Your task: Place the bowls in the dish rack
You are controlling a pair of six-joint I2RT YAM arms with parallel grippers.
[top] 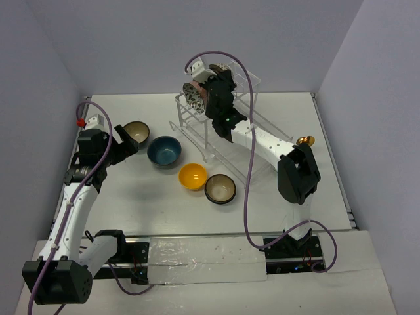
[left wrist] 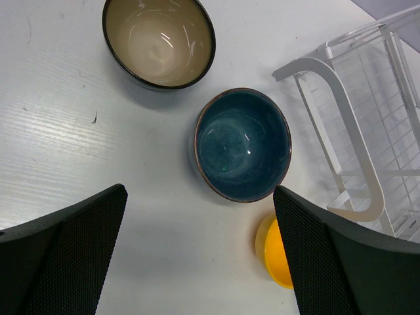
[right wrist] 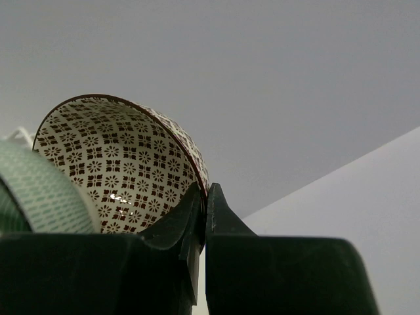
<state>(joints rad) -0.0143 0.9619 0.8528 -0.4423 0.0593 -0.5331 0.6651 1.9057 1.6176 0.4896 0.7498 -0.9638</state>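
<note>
Tools: right tool pinching patterned bowl rim; left tool spread near blue bowl.

White arms, purple cables, possibly green LED

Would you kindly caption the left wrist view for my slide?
Open left gripper frames the blue bowl; cream bowl upper left, rack at right.

Likely a pale green bowl, cut off at left edge.
</note>
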